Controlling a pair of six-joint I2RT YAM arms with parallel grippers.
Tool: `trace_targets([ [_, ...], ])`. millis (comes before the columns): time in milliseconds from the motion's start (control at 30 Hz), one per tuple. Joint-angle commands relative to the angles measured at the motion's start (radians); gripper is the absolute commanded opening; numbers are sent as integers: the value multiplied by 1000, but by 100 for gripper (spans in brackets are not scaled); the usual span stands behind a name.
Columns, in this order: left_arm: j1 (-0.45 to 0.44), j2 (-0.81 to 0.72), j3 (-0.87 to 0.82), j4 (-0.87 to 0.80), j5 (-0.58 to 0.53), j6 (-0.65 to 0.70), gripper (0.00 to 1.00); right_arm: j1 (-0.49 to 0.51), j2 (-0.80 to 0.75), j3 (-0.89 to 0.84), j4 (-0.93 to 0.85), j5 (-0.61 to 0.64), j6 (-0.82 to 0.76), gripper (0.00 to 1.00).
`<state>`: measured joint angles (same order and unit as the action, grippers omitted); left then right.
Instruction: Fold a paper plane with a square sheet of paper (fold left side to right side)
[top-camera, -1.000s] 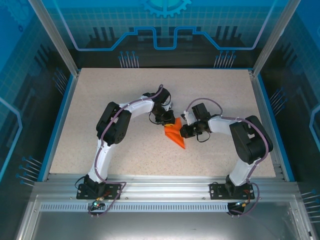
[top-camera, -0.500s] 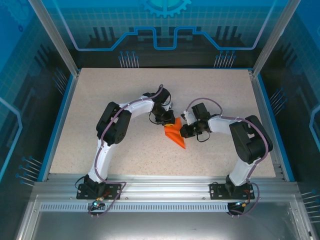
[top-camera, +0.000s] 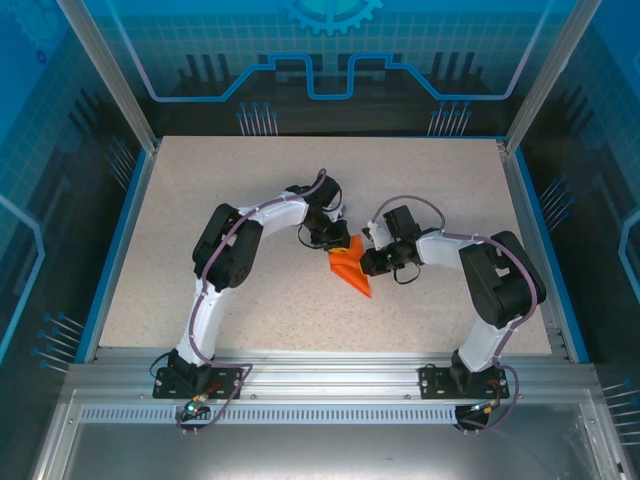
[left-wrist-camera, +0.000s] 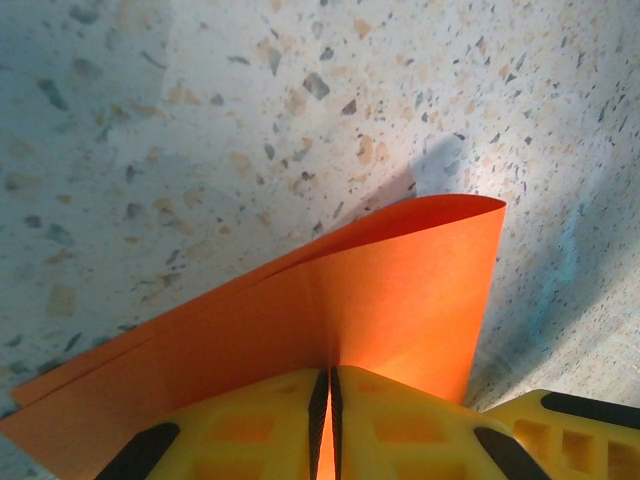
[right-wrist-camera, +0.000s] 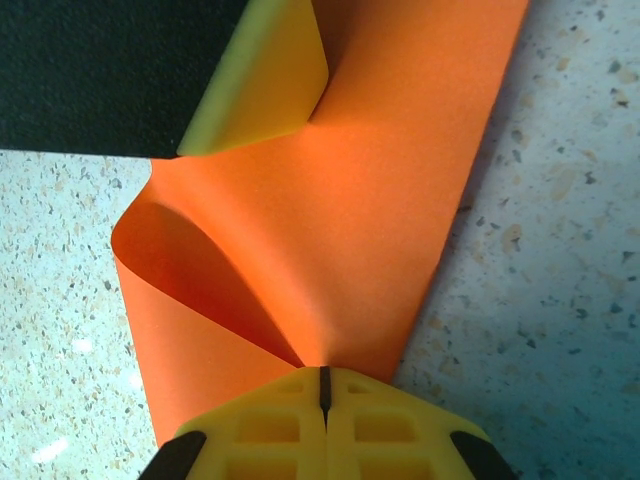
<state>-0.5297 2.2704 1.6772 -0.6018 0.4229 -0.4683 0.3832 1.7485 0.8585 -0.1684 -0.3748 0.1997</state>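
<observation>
1. Left hand (left-wrist-camera: 330, 420) is pinched shut on the square sheet of paper (left-wrist-camera: 400, 290), and the right hand (right-wrist-camera: 322, 395) is clamped on another edge of it.
2. Already creased to a narrow pointed shape, the orange sheet lies mid-surface (top-camera: 200, 200) between both hands, with one flap bowed up.
3. Nothing has shifted over the last second. Arms and paper match, so the fold looks paused, its crease not yet pressed.

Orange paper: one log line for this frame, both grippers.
paper: folded over, layers curled, not pressed flat on table | left gripper: shut on paper | right gripper: shut on paper | fold: unfinished
</observation>
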Motion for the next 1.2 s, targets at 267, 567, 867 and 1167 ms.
trace_targets([
  [267, -21, 66, -8, -47, -64, 16, 16, -23, -6, 2, -31, 7, 9, 0],
  [567, -21, 67, -8, -47, -67, 15, 16, -21, -50, 2, -38, -12, 6, 0],
  [867, -22, 64, -9, -48, -67, 16, 16, -22, -22, 6, -47, -5, 2, 0],
  [1167, -21, 65, -7, -47, -67, 17, 16, -20, 20, 16, -57, -5, -8, 0],
])
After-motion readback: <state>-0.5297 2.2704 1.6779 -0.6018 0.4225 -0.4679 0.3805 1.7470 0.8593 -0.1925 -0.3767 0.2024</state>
